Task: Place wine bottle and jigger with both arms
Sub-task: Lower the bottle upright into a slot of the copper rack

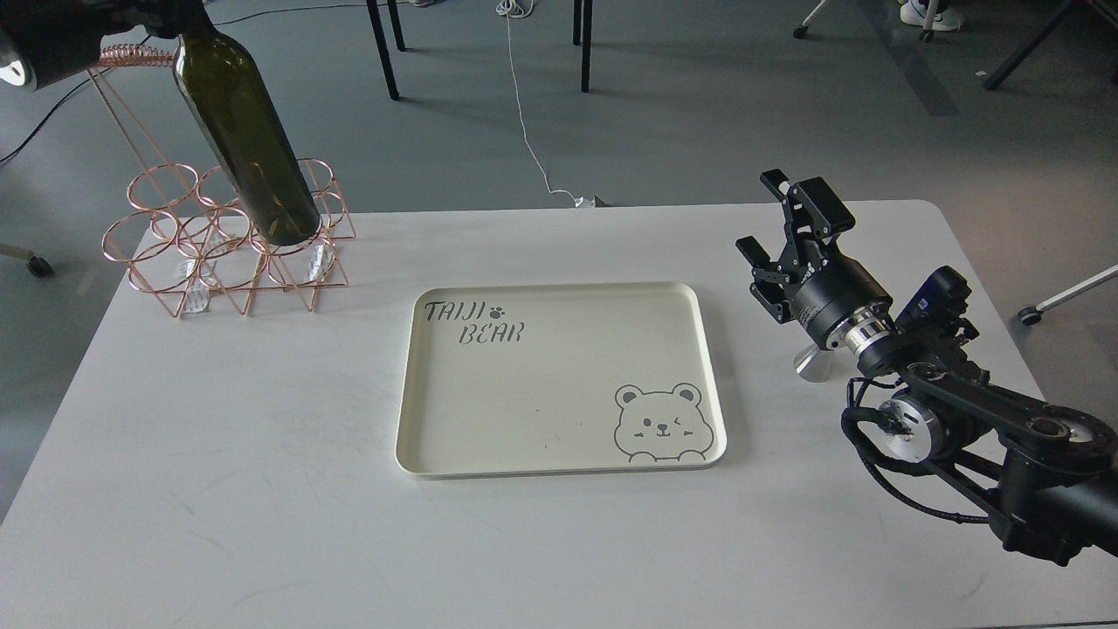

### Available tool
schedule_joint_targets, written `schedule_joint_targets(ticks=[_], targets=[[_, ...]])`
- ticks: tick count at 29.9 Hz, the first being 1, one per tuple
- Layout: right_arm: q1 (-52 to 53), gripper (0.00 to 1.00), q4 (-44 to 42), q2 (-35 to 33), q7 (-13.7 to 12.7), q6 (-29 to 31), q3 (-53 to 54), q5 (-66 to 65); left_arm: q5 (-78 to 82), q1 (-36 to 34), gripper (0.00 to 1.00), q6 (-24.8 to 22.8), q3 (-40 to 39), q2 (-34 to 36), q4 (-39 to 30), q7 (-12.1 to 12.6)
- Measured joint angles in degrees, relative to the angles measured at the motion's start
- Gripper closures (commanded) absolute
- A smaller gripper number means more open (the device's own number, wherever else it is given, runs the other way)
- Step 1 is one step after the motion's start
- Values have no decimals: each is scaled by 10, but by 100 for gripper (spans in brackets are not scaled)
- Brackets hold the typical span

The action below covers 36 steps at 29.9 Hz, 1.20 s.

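Note:
The wine bottle [249,140] hangs tilted in the air at the far left, its base low over the copper wire rack [175,262]. My left gripper [162,13] is at the top left edge, dark and partly cut off, and holds the bottle by its neck. My right gripper [786,229] is open and empty above the table's right side. The jigger [812,365] stands on the table just behind and under my right wrist; only its lower silver cone shows.
A cream tray [419,419] with a bear print lies in the middle of the white table [218,489]. The rack stands at the table's far left corner. Chair legs and a cable are on the floor beyond.

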Motion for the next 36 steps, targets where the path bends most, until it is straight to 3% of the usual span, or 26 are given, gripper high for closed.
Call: schedule_joint_targets(ticks=[36], targets=[[-6,1,2,-1,0,-1,5,0,29,8,89,24,19,-7,14,0]])
